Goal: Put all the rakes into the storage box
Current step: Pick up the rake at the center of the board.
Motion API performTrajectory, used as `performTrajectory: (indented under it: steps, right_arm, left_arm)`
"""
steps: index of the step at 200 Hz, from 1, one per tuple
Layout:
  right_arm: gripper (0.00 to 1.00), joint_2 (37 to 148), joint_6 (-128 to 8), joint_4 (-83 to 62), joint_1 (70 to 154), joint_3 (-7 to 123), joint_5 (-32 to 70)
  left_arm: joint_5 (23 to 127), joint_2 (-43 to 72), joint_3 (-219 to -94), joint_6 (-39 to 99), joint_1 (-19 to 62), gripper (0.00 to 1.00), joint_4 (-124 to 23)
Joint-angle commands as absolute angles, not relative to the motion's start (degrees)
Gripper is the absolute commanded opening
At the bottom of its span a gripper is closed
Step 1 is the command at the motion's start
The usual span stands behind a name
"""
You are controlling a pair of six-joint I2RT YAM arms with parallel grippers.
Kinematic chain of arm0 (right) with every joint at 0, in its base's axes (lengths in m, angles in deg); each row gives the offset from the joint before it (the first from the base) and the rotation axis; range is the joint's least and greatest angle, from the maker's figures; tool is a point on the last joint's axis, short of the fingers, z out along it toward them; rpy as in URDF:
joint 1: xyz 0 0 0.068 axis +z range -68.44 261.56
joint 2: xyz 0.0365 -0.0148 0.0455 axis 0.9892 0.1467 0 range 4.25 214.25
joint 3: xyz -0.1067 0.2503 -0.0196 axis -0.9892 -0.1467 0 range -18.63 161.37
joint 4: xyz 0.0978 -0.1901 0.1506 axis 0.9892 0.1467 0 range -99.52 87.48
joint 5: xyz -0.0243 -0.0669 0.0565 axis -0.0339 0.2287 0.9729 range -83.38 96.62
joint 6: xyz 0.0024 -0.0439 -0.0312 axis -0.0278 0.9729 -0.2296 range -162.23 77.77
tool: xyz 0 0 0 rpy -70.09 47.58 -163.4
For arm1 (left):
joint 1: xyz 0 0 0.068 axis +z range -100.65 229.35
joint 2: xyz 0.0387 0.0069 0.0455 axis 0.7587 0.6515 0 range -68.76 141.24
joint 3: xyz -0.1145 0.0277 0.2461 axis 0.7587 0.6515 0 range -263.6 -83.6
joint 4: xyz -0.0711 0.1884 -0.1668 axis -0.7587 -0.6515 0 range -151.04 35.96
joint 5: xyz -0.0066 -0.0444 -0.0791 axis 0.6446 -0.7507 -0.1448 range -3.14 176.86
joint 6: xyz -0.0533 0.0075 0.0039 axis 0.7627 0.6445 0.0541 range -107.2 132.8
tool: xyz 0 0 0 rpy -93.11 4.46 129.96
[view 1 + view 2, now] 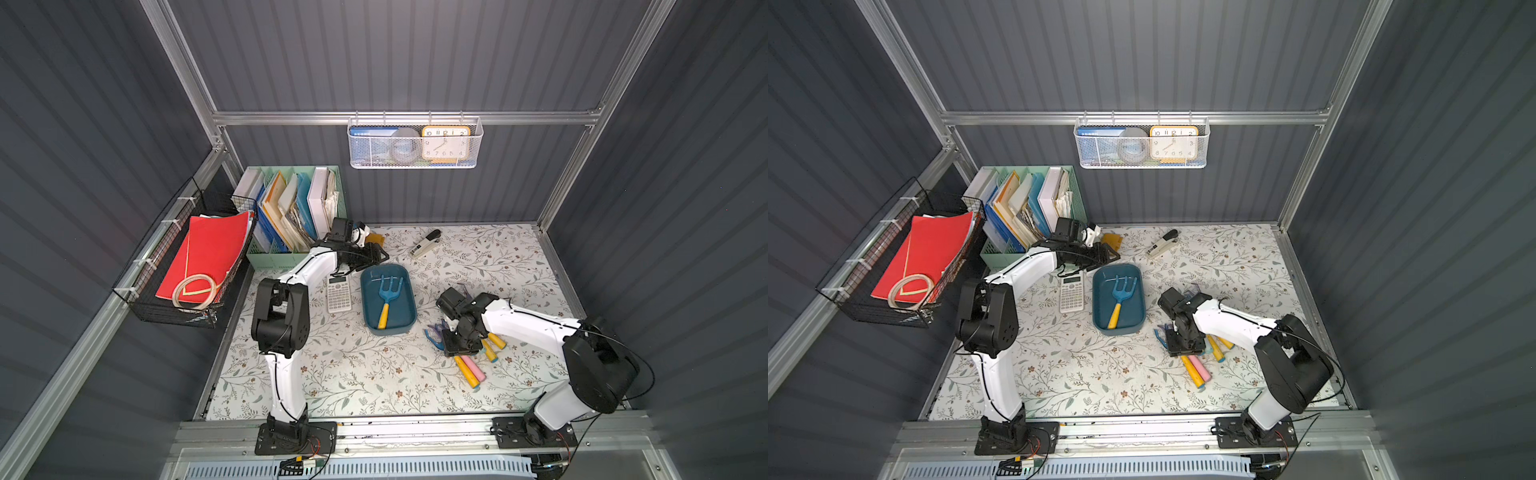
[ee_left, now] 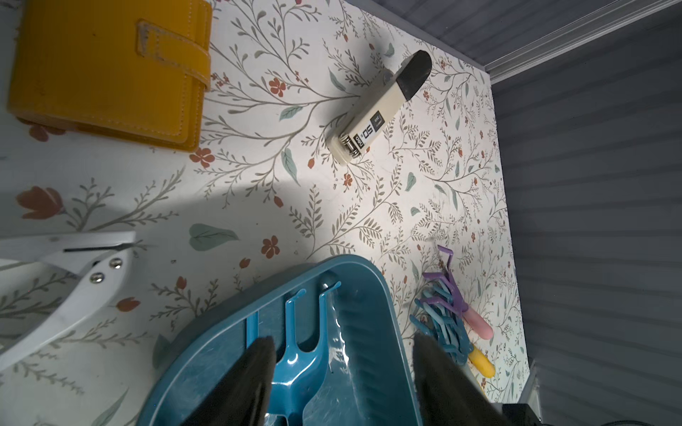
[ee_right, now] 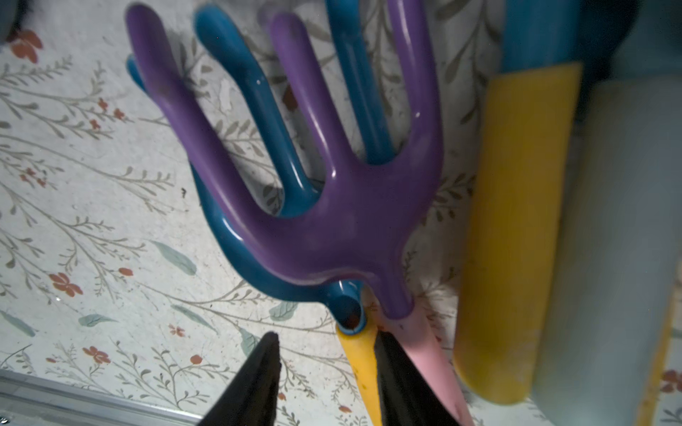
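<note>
A blue rake with a yellow handle lies inside the teal storage box, tines toward the back wall. My left gripper hovers open over the box's far end, above the tines, holding nothing. To the right of the box, my right gripper points down into a pile of rakes. A purple rake lies over a second blue rake. That rake's yellow handle sits between my open fingers, against one; a gap remains on the other side.
A calculator lies left of the box and a stapler behind it. A yellow wallet sits near the mint file holder. More handles spread in front of the right gripper. A white mesh basket hangs on the back wall.
</note>
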State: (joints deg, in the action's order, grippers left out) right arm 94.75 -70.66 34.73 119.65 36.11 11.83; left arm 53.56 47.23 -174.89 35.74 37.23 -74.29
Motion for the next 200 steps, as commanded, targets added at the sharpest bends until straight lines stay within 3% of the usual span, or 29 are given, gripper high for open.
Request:
performTrajectory:
  steps: [1,158,171,200]
  right_arm:
    - [0.45,95.3,-72.6,32.6,119.5,36.1,9.5]
    - [0.45,100.8,-69.8,28.6,113.5,32.2,7.9]
    - [0.4,101.5,-70.2,27.6,113.3,31.7,8.6]
    - [0.14,102.9,-70.6,27.4,113.0,33.6,10.5]
  left_arm:
    - [53.6,46.5,-174.3,36.9,37.3,0.65,-73.5]
    - [53.6,48.2,-175.4,36.7,37.2,0.65,-74.8]
    - [53.3,48.4,-175.6,36.6,37.2,0.65,-74.8]
    - [53.2,48.5,-175.6,36.7,37.2,0.64,-74.9]
